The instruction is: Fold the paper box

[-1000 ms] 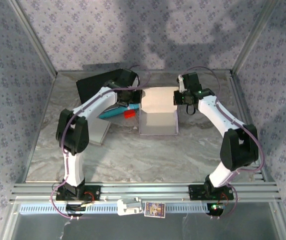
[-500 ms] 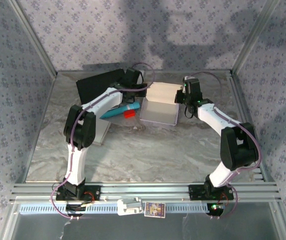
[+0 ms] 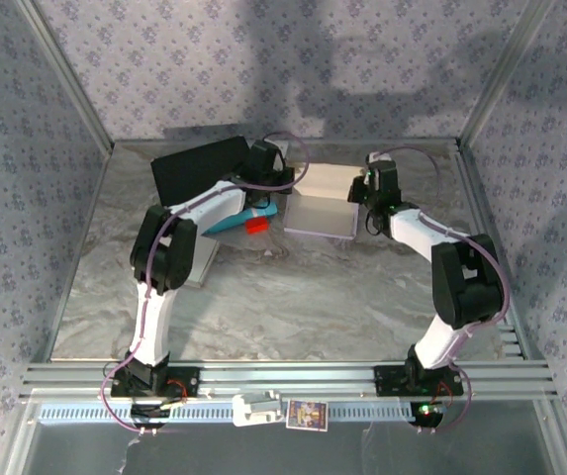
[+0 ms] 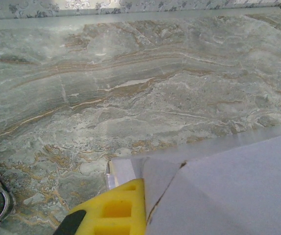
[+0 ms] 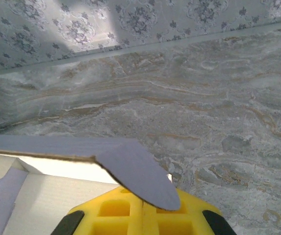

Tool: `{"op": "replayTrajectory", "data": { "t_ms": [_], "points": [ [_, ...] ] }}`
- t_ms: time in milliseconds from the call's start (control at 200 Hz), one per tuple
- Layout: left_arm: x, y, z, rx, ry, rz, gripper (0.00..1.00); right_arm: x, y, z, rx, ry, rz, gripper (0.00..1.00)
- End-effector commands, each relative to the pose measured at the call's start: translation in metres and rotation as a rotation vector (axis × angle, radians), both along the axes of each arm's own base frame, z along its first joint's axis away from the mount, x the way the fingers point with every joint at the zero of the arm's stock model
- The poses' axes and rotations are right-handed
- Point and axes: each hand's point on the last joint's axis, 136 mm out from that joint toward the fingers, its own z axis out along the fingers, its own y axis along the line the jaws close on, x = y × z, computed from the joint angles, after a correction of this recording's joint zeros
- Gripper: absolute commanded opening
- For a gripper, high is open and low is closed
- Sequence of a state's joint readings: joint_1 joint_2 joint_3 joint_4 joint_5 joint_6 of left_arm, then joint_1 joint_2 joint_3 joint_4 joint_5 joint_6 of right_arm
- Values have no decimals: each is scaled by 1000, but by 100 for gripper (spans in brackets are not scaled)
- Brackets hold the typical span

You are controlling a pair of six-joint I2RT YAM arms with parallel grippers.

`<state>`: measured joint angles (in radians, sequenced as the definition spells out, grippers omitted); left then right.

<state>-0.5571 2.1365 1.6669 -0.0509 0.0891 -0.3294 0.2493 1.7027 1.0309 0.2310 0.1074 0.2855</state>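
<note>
paper box lies between left gripper and right gripper, touching both.

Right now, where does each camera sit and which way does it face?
Top external: above and behind the arms, looking down at the table; both arms show, left end effector and right end effector at the paper box.
Left wrist: on the left arm, looking low across the marble towards the back wall; one yellow finger shows.
Right wrist: on the right arm, facing likewise; yellow fingers show.
Shared: all three see the paper box and table.
</note>
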Motion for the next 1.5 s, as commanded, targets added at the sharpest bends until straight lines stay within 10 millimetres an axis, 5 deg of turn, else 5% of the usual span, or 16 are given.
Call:
{"op": "replayTrajectory", "data": {
  "t_ms": [0, 170, 410, 635, 864, 984, 1059, 1259, 1494],
  "points": [
    [-1, -17, 10, -62, -49, -68, 0, -8, 2, -30, 2, 40, -13, 0],
    [-12, -11, -15, -49, -25, -69, 0, -15, 3, -55, -19, 72, -14, 0],
    [-26, -7, -37, -32, 20, -63, 0, -30, -3, -65, -32, 138, -71, 3],
    [-32, -4, -49, 28, 58, -49, 0, -68, -11, -26, 101, 229, -190, 49],
    [-36, -5, -53, 45, 70, -39, 0, -135, 7, -2, 406, 308, -292, 55],
    [-38, -5, -56, 49, 76, -39, 0, -151, 14, 35, 592, 244, -414, 63],
    [-39, -7, -56, 49, 78, -37, 0, -142, 20, 51, 746, 200, -513, 63],
    [-43, -5, -59, 53, 91, -25, 0, -74, 56, 76, 1000, 266, -644, 64],
    [-48, -2, -63, 54, 99, -13, 0, -29, 72, 50, 1038, 448, -791, 64]
  ]
}}
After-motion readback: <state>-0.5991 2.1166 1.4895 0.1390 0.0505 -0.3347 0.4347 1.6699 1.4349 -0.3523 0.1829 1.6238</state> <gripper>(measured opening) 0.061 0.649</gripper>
